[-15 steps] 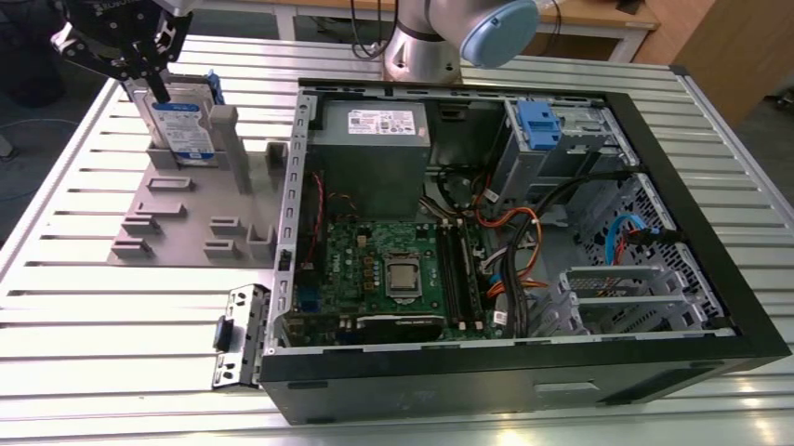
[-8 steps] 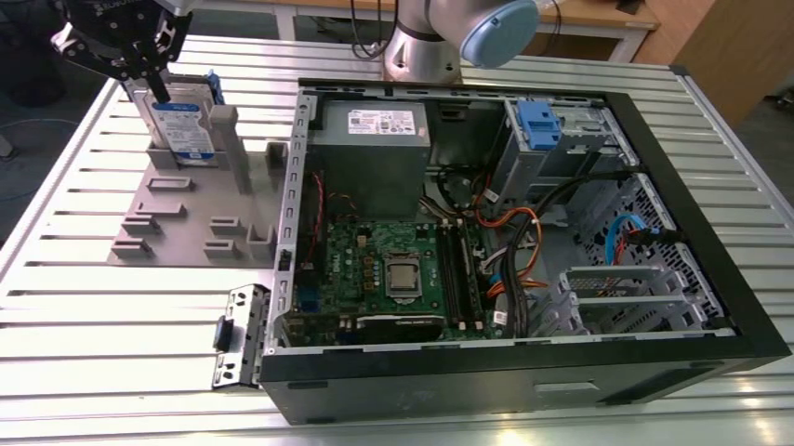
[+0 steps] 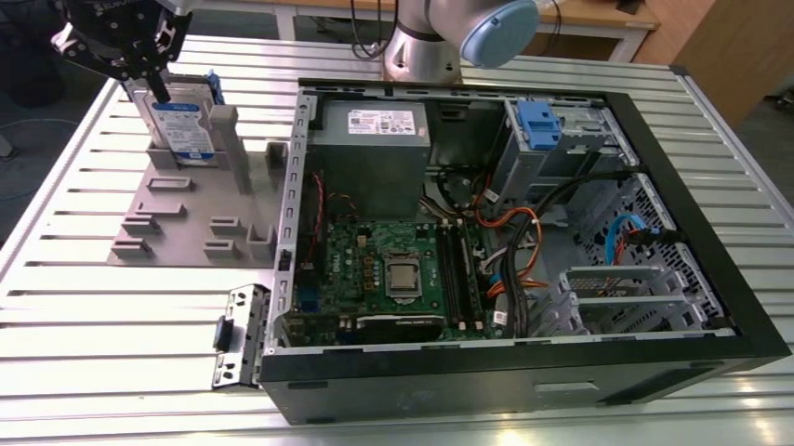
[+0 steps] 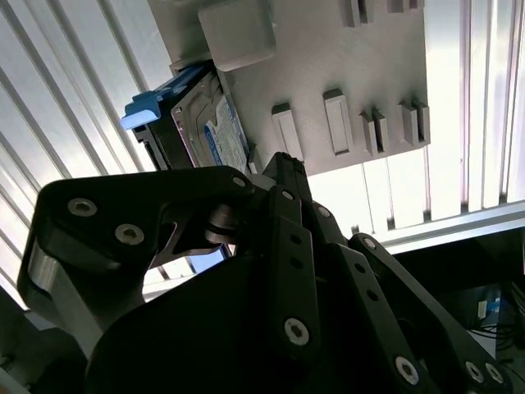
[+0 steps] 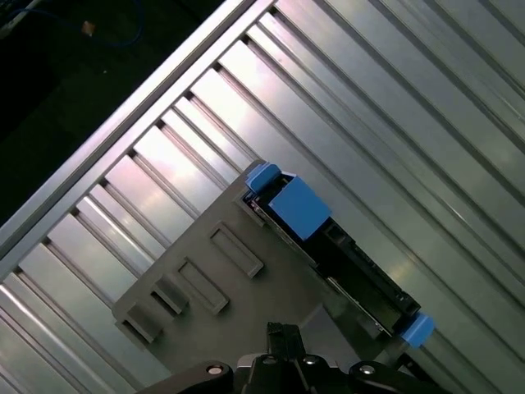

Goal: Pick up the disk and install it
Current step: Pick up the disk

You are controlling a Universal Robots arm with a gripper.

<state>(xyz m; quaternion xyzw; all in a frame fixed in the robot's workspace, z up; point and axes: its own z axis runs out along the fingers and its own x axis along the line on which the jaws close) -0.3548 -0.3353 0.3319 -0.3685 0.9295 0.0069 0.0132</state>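
**Disk** (image 3: 180, 125): silver drive with a white-and-blue label, framed by a blue bracket. It is stood on edge in a slot at one end of the grey holder plate (image 3: 186, 209), with a raised post of the plate just beside it. In both wrist views it is seen (image 4: 217, 123) (image 5: 299, 209) upright at the plate's edge.

**Gripper** (image 3: 159, 91): black, held directly above the plate's slotted end with its fingertips beside the disk's label face. The jaws are pinched together; whether they have anything between them cannot be told.

**Holder plate:** laid flat on the slatted metal table (image 3: 74, 307), its remaining slots unoccupied.

**Computer case** (image 3: 496, 381): opened, laid just beside the plate, on the exterior view's right of it.
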